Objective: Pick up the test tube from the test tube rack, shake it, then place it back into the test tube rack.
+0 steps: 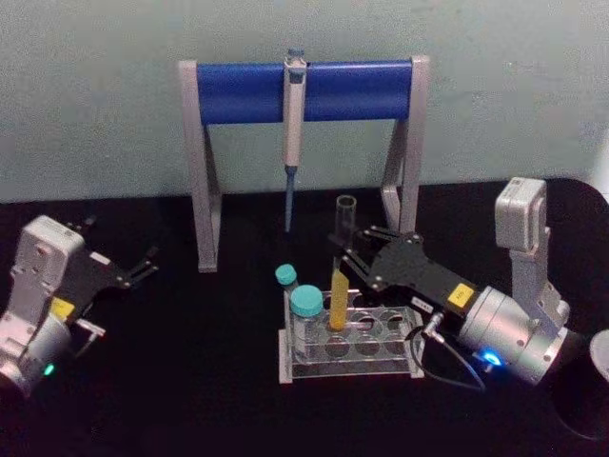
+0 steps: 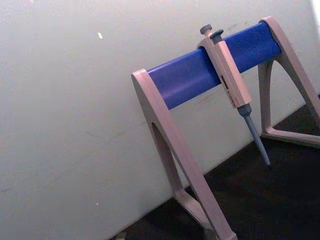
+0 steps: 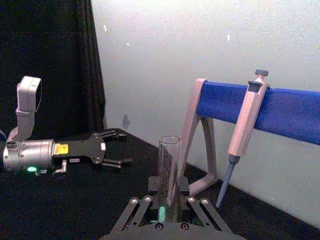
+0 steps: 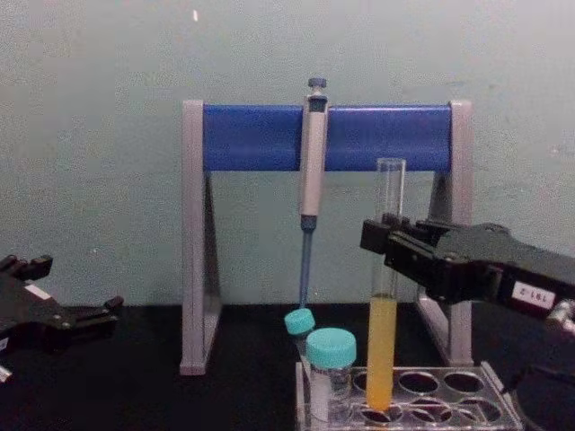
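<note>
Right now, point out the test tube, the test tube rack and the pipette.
test tube (image 4: 382, 348), chest view, on its yellow liquid.
test tube rack (image 1: 352, 372), head view, on its front wall.
pipette (image 4: 313, 153), chest view, on its grey body.

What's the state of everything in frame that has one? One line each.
test tube: uncapped, upright in test tube rack, yellow liquid in lower part
right gripper: shut on test tube
left gripper: open, idle at left
vials: capped, in rack
pipette: hanging on stand
</note>
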